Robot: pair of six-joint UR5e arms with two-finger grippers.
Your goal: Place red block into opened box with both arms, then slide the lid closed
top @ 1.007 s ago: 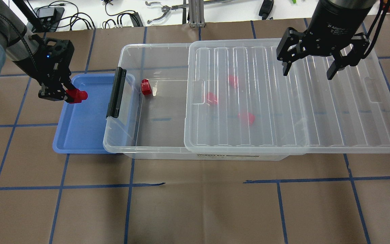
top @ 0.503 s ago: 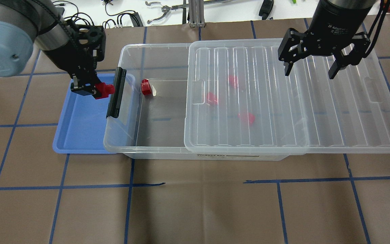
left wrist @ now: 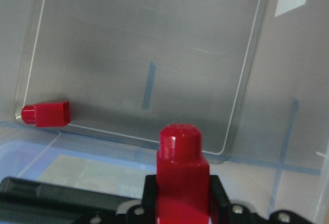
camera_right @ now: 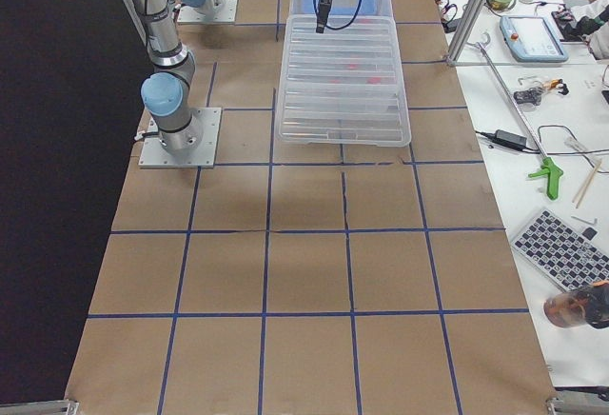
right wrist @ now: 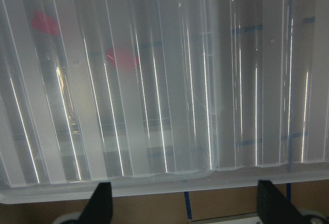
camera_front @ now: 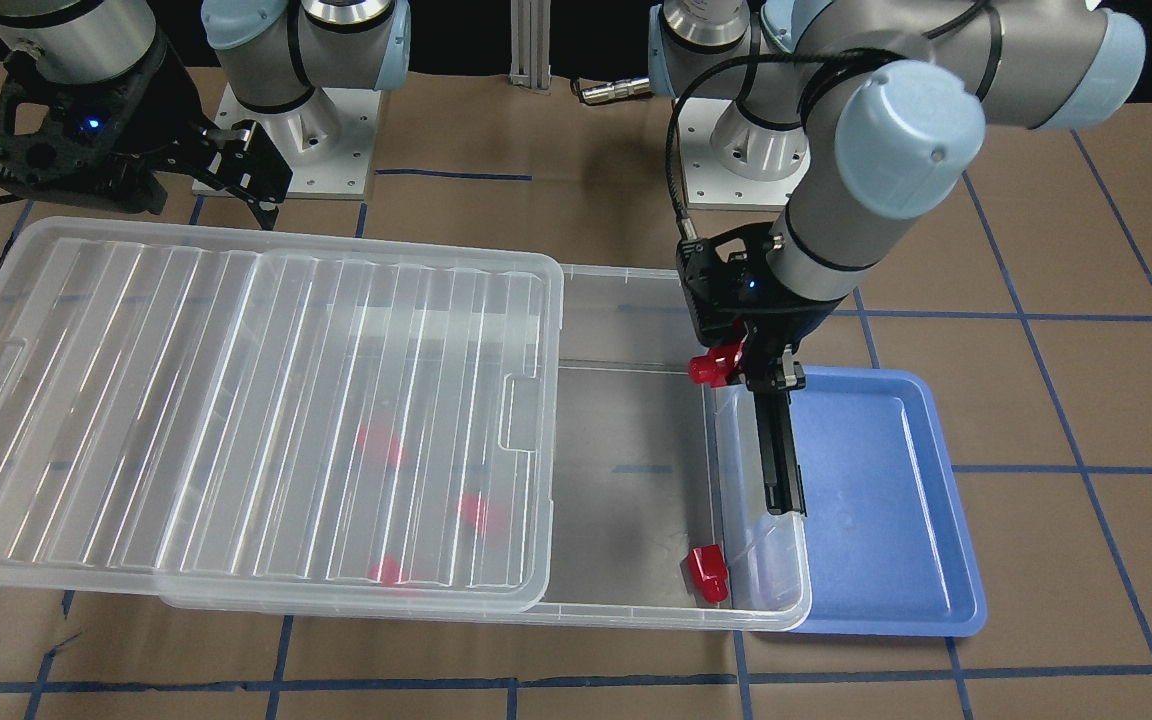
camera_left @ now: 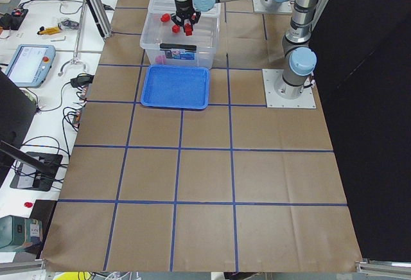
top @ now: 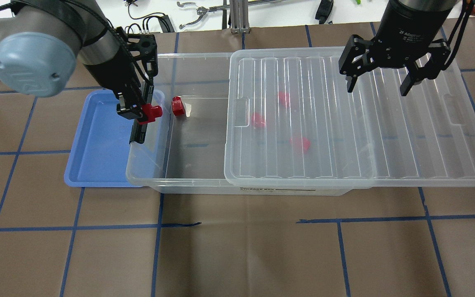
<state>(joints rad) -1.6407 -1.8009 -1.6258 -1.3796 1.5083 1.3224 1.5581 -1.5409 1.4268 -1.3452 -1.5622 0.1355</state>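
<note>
Your left tool (top: 137,113), pinching the block (top: 151,111), has reached the box (top: 179,180) at its bar (top: 137,135); go farther inside before releasing. Right tool (top: 376,90) spread.

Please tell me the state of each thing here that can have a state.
left tool, shut on the red block, over the open end of the box.
right tool, open, above the lid.
box, partly open.
lid, not closed, covers most of the box.
second red block, lying loose in the box's uncovered part.
</note>
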